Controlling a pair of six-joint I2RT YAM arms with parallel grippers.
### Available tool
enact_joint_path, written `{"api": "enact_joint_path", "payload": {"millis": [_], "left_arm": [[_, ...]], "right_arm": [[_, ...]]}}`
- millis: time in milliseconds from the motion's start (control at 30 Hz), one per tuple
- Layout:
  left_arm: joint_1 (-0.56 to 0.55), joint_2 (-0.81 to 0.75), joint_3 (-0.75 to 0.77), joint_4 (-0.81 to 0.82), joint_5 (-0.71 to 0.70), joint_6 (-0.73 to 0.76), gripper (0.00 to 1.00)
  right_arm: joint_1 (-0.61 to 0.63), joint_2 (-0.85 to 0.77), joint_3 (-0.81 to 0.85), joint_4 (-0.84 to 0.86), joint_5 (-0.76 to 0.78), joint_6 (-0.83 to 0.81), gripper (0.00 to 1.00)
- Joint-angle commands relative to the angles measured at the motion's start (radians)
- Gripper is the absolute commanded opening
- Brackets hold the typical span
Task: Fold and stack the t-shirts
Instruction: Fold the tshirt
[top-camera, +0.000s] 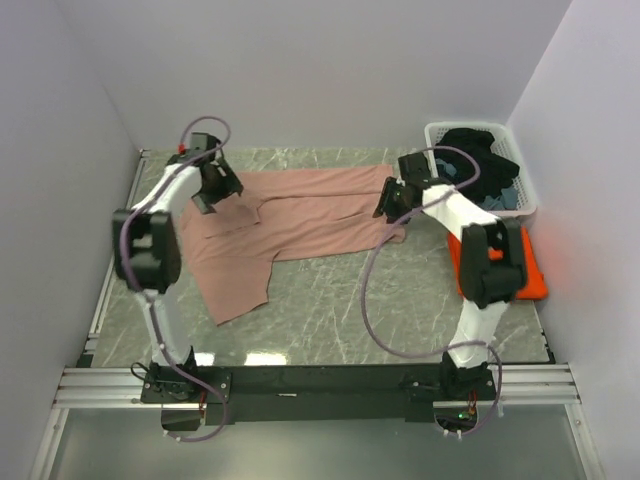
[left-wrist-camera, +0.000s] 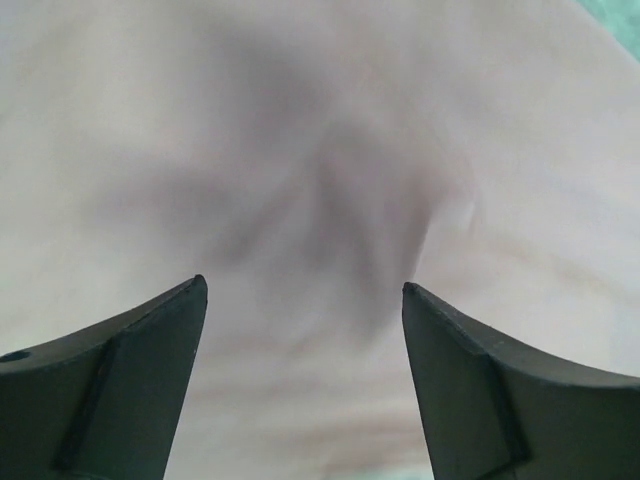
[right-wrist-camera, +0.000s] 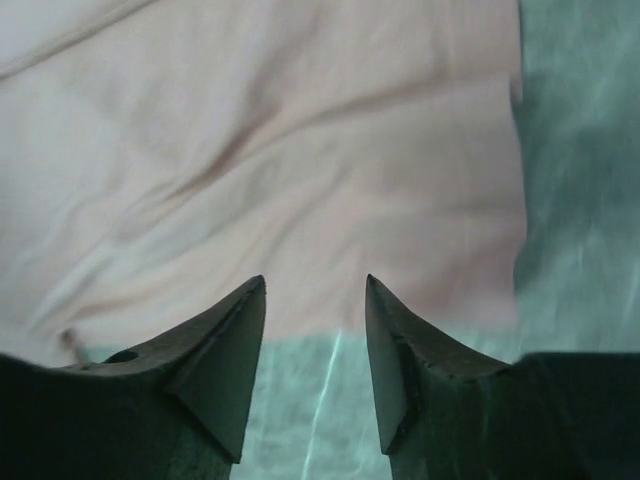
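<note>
up close, left gripper (left-wrist-camera: 303, 284) and right gripper (right-wrist-camera: 315, 279) hang jaws apart over pink tee (top-camera: 310, 215); only overhead shows orange tee (top-camera: 536, 276).

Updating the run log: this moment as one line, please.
left gripper open above pink tee | right gripper open at its edge | pink tee spread on table | orange tee beside basket

The left pincer (left-wrist-camera: 303, 285) is hanging close over the dusty-pink tee (left-wrist-camera: 320, 130), its two dark fingers (left-wrist-camera: 130, 380) standing wide apart with nothing between them. The blurred cloth is filling nearly the whole view and showing soft creases. A sliver of greenish desk (left-wrist-camera: 622, 12) is peeking in at the top right corner.
</note>
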Motion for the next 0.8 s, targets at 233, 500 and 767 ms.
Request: {"api": "enact_joint_path", "payload": {"millis": [233, 500, 767], "left_arm": [[0.166, -0.621, -0.623, 0.097, -0.059, -0.041, 0.77], [0.206, -0.603, -0.772, 0.160, -0.110, -0.004, 0.65], [0.218, -0.431, -0.694, 0.166, -0.141, 0.011, 0.58]], "right_arm": [[0.002, -0.487, -0.445, 0.125, -0.051, 0.115, 0.63], [-0.031, -0.657, -0.682, 0.227, -0.114, 0.158, 0.64], [-0.114, -0.668, -0.794, 0.363, -0.193, 0.232, 0.61]]}}
